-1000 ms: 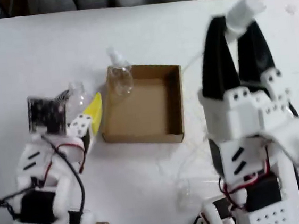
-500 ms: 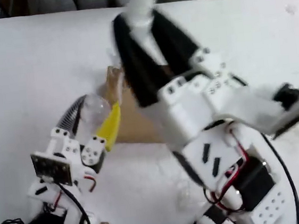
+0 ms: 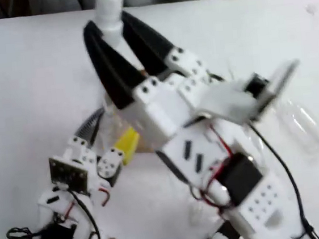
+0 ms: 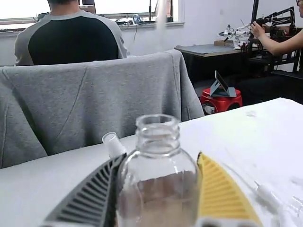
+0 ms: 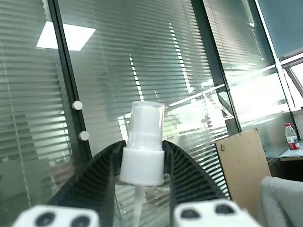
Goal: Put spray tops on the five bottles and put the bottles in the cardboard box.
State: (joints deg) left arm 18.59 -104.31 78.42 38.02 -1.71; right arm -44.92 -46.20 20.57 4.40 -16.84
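My right gripper (image 3: 109, 23) is high over the table's middle, shut on a white spray top (image 3: 107, 5) held upright between its black fingers (image 5: 102, 175). In the right wrist view the spray top (image 5: 142, 144) has its thin tube hanging down. My left gripper (image 3: 113, 127), with one grey and one yellow finger, is shut on a clear bottle (image 4: 158, 179) with an open neck, standing upright. That bottle (image 3: 104, 125) sits just below the right arm. The cardboard box (image 3: 142, 73) is almost wholly hidden under the right arm.
Another clear bottle (image 3: 305, 124) lies on its side at the right of the white table (image 3: 29, 70). A small white spray top (image 4: 112, 143) pokes up behind the held bottle. A loose spray tube (image 4: 266, 194) lies on the table. A grey cloth (image 4: 94, 94) hangs at the far edge.
The right arm has swung from the right side to the left, over the box, carrying the spray top. The left arm has pulled back and raised its bottle upright.
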